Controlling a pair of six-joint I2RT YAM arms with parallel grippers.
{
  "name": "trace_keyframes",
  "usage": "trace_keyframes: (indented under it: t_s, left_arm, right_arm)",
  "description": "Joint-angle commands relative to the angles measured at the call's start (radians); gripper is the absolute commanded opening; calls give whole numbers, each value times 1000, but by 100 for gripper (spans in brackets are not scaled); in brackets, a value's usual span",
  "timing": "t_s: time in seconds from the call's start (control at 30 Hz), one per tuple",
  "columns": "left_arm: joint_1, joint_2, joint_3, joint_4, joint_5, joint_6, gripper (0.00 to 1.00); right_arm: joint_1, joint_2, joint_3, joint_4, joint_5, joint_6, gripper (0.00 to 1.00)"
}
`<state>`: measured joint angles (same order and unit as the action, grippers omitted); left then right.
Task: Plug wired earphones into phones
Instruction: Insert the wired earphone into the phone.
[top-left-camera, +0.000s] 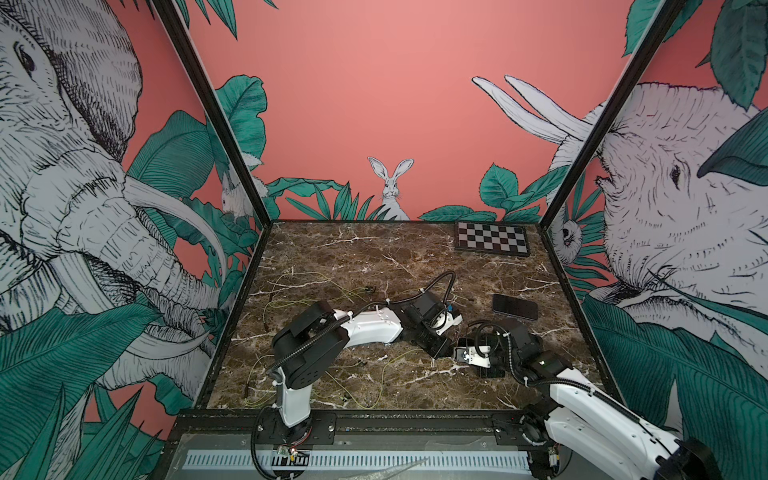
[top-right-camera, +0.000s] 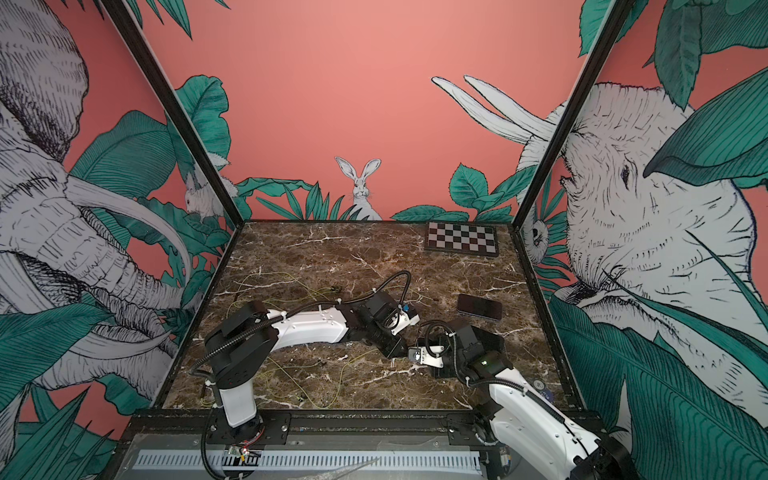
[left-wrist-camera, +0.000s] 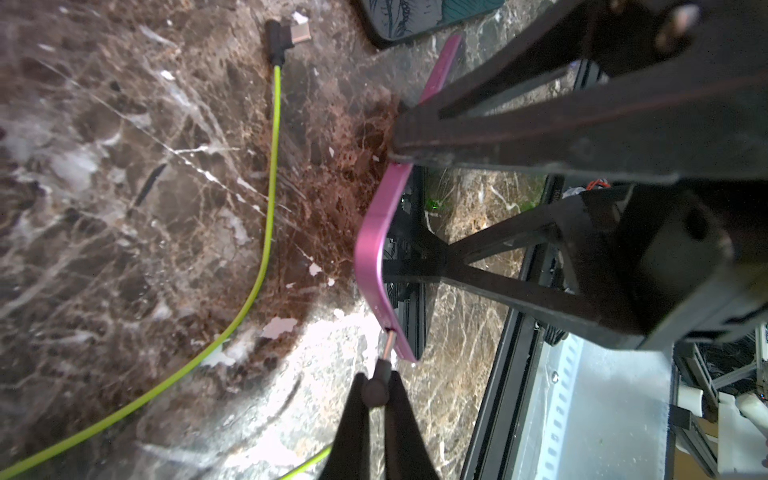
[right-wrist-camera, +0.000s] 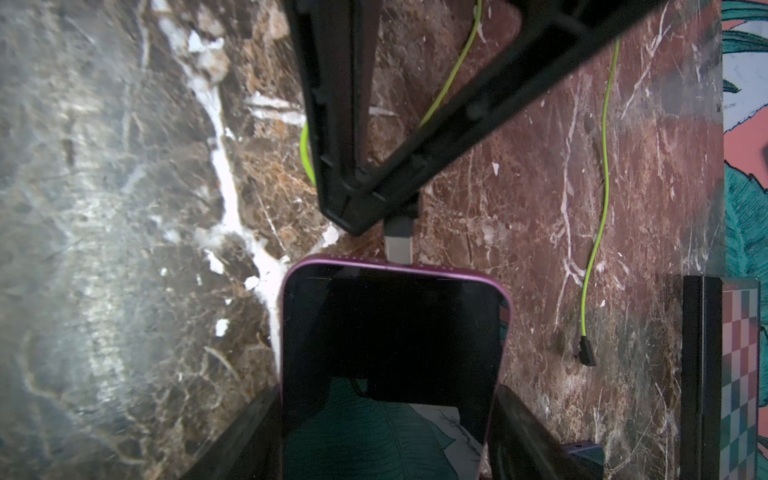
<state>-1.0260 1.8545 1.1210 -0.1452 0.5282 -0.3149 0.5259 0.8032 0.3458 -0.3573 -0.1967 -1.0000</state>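
A phone with a pink rim and a dark screen is clamped at its two long sides by my right gripper. My left gripper is shut on the dark plug of a yellow-green earphone cord. The plug's metal tip meets the phone's end edge, with most of the metal still showing. In a top view both grippers meet at the front right, left gripper beside right gripper. A second phone lies flat behind them.
Another earphone cord with a loose angled plug lies on the marble beside the held phone. More thin cords sprawl over the left and front of the table. A checkerboard plate sits at the back right corner.
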Motion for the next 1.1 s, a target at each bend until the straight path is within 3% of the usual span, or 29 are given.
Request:
trace_keyframes:
  t_s: [0.0,0.33,0.83,1.07]
  left_arm:
    - [-11,-35,39,-25,-23,-23,0]
    - [-13,-23,51,-27,-44,-112,0]
    - [-29,5,114,-102,-13,-110,0]
    - [-29,26,131,-150,-68,-129,0]
  right_arm:
    - [20,-4,27,115,-16,-23,67]
    - [42,-5,19,150,20,-29,67]
    - [67,19,33,136,40,-18,66]
    - [72,12,30,141,48,-9,66]
